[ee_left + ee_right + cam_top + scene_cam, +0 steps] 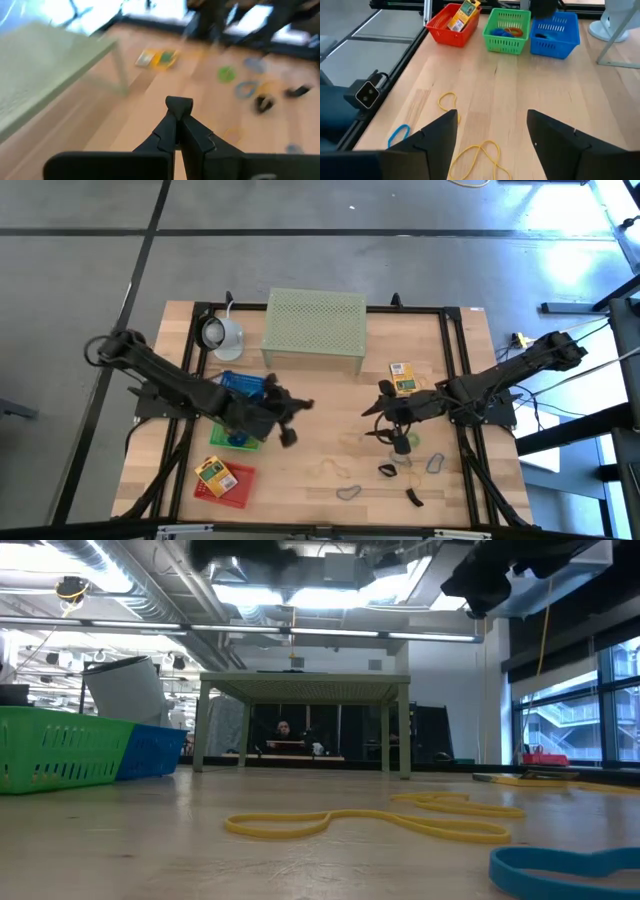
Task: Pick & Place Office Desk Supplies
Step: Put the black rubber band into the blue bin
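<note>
Rubber bands are lying scattered over the right half of the wooden table (320,395). A yellow band (479,159) is lying flat just beyond the right gripper (492,131), its long axis stretching away from the fingers, with a second yellow loop (448,103) near it and a blue band (398,134) sitting closer to the black frame along the table edge. A green loop (401,445) is showing just beside that gripper from above, with black clips (387,470) and a grey band (347,493) lying toward the front edge. One yellow box (403,378) is lying flat near the green mesh stand (314,328), its length pointing toward the table's back edge.

Released and partly open, the right gripper is hovering above the bands, holding nothing. Bare wood is stretching between it and the three baskets: red basket (451,24) with the other yellow box (462,15) inside, green basket (507,31) holding loops, blue basket (555,29). The left gripper (287,420) is hanging clenched over open table beside the baskets, holding a small black item.
</note>
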